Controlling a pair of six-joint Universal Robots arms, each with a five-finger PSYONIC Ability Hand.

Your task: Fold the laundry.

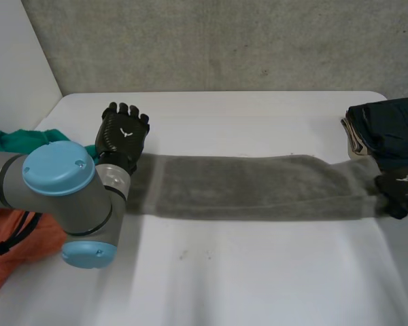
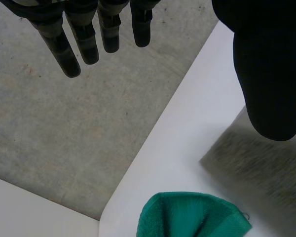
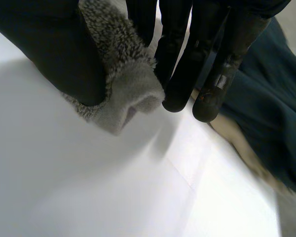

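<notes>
A: Where is the grey towel (image 1: 251, 187) to be found?

B: It is laid flat on the white table (image 1: 258, 278) in one long band; it is stretched from the left hand (image 1: 122, 136) across to the right hand (image 1: 398, 193); one end of it is found at each hand.

A: How is the right hand held?

B: In its own wrist view the right hand (image 3: 54, 44) is seen closed on the end of the towel; a fold of the grey towel (image 3: 123, 94) is pinched between the thumb and the fingers (image 3: 182, 74); the fingers are kept close together.

A: And the left hand?

B: The fingers (image 2: 61, 47) of the left hand (image 2: 269, 74) are held straight and a little apart; nothing is grasped by them; the grey towel (image 2: 256, 168) is seen on the table below the thumb; whether it is touched by the thumb cannot be told.

A: What else is placed near the hands?

B: A pile of dark blue clothes (image 1: 391, 125) is set just beyond the right hand; in the right wrist view the dark blue clothes (image 3: 256, 98) are seen behind the fingertips. A green cloth (image 1: 17, 141) is laid beside the left hand; in the left wrist view the green cloth (image 2: 192, 217) is seen under the palm, near the end of the towel. An orange cloth (image 1: 17, 244) is spread by the left arm, nearer the camera than the hand.
</notes>
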